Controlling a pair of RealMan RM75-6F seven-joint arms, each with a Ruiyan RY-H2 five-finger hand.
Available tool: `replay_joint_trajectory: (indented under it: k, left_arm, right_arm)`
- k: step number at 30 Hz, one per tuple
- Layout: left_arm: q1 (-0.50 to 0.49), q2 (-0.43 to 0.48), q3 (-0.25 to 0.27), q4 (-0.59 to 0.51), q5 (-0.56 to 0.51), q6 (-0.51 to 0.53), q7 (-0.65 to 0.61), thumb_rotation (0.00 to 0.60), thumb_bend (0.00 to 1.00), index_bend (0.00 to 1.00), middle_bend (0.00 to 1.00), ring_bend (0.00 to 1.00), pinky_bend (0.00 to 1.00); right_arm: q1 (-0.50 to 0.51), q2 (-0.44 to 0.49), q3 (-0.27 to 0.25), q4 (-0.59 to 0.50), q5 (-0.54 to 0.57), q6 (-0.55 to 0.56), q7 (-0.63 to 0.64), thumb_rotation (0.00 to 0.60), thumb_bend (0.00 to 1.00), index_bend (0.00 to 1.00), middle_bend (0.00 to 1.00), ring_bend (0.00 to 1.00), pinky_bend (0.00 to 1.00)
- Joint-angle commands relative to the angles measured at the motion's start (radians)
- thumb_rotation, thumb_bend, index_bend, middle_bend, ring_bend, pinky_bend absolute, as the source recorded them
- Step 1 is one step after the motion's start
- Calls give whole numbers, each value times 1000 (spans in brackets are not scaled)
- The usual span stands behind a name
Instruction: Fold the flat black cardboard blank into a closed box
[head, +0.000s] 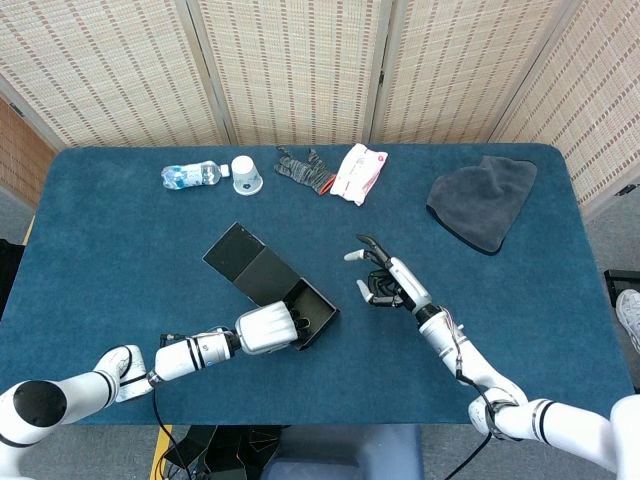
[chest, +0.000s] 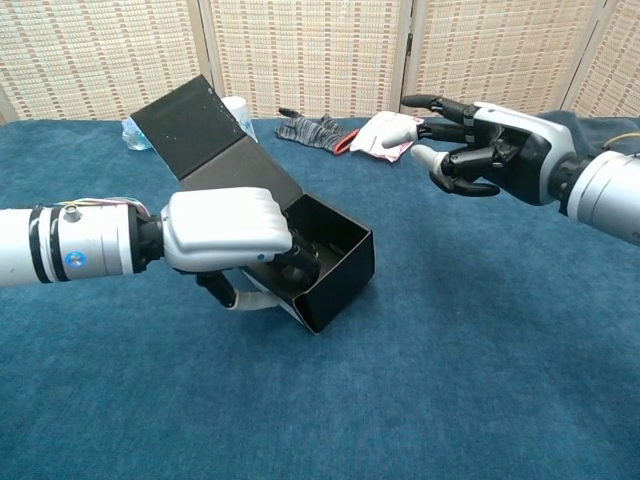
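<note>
The black cardboard box (head: 300, 312) (chest: 335, 260) stands near the table's front middle, open on top, its long lid flap (head: 245, 262) (chest: 200, 130) sticking up and back to the left. My left hand (head: 268, 330) (chest: 225, 235) grips the box's near wall, with fingers hooked inside the cavity. Off to the right, my right hand (head: 385, 282) (chest: 480, 150) hovers above the table, fingers spread and partly curled, holding nothing and clear of the box.
Along the far edge of the blue table (head: 520, 290) lie a water bottle (head: 190, 175), a paper cup (head: 245, 174), a dark glove (head: 305, 168) and a white-red packet (head: 358, 172). A grey cloth (head: 482, 200) lies at the far right.
</note>
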Motion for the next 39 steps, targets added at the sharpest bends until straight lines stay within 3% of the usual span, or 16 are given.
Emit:
replay_joint_trajectory:
  k: [1,10,17,22,26,29,36,39]
  left_arm:
    - [-2,-7,-1,7,-1,-4,3,600,721,477,453,519,494]
    - [-2,-34,-6,34,-3,-3,15,600,776,525,494,520,493]
    - [0,-53,-16,57,-8,10,25,600,799,619,607,539,482]
    - [9,-42,-13,69,-6,36,14,600,801,629,628,547,481]
    - [17,-25,-5,69,6,72,2,600,764,535,540,531,470]
    - [27,-18,-3,72,11,105,-8,600,681,455,418,507,455]
    - [47,-12,0,88,12,133,5,600,563,346,241,445,433]
    - [59,-11,-1,101,12,146,25,600,464,278,150,406,418]
  right_arm:
    - [-1,-1,0,2,-1,1,0,600,503,0,236,738,996]
    - [-6,-2,1,3,-1,4,3,600,503,0,242,738,996]
    - [-9,-3,0,4,-1,4,-1,600,503,0,245,738,996]
    - [-11,-7,0,11,3,2,-1,600,502,0,245,738,996]
    - [-10,-12,-3,21,7,-9,-2,600,502,0,245,738,996]
    - [-8,-15,-3,28,12,-20,-1,600,503,0,245,738,996]
    - [0,-19,-6,28,12,-41,-9,600,502,0,240,738,996]
    - [-1,-21,-5,31,19,-48,-10,600,503,0,235,738,996]
